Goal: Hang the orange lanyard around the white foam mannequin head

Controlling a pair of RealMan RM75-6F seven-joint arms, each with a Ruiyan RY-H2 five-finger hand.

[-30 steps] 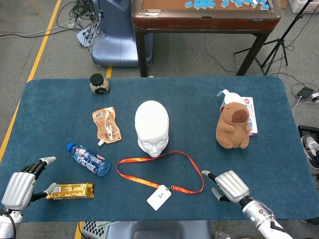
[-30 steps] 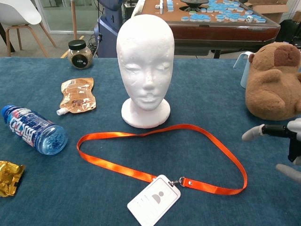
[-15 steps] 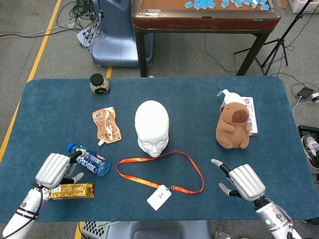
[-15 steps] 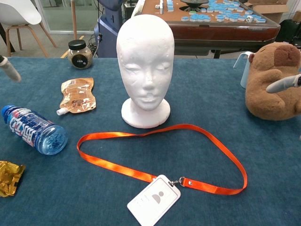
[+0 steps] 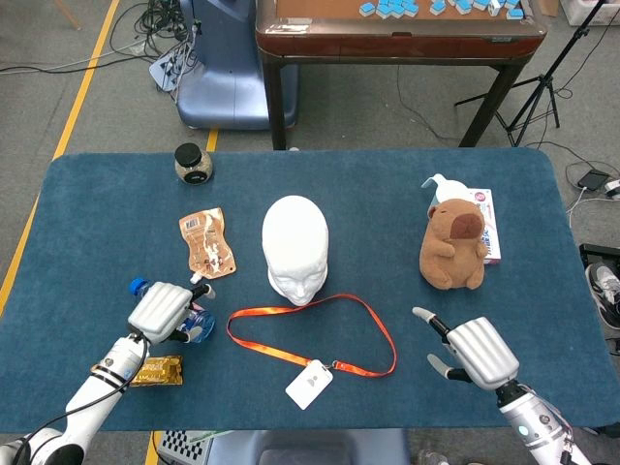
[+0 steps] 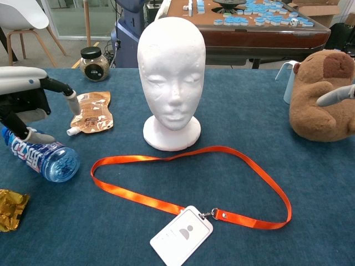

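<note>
Both hands have shifted since the earlier frames, the left far more than the right. Left hand (image 5: 167, 308) was at the near left table corner beside the gold snack wrapper (image 5: 145, 370) a second ago; it has since travelled inward and now sits over the water bottle (image 6: 40, 156), which lies on its side. In the chest view its fingers (image 6: 70, 101) are apart and extended, one fingertip close to the bottle's label. Contact with the bottle cannot be confirmed from either view; nothing is gripped.

Right hand (image 5: 473, 351) is almost where it was half a second ago, near the front right of the blue table (image 5: 542, 281), below the capybara plush (image 5: 451, 246). Fingers spread, palm empty. Only one fingertip (image 6: 335, 97) enters the chest view, in front of the plush.

Orange lanyard (image 6: 188, 188) unchanged: it lies flat in an open loop on the cloth just in front of the white foam mannequin head (image 6: 172, 77), with its far edge passing near the head's base. White badge card (image 6: 181, 235) is clipped at the near end. Head stands upright, bare of the strap. Neither hand touches the lanyard.

Brown drink pouch (image 5: 206, 244) lies left of the head, and a small dark-lidded jar (image 5: 193, 163) sits beyond it.
</note>
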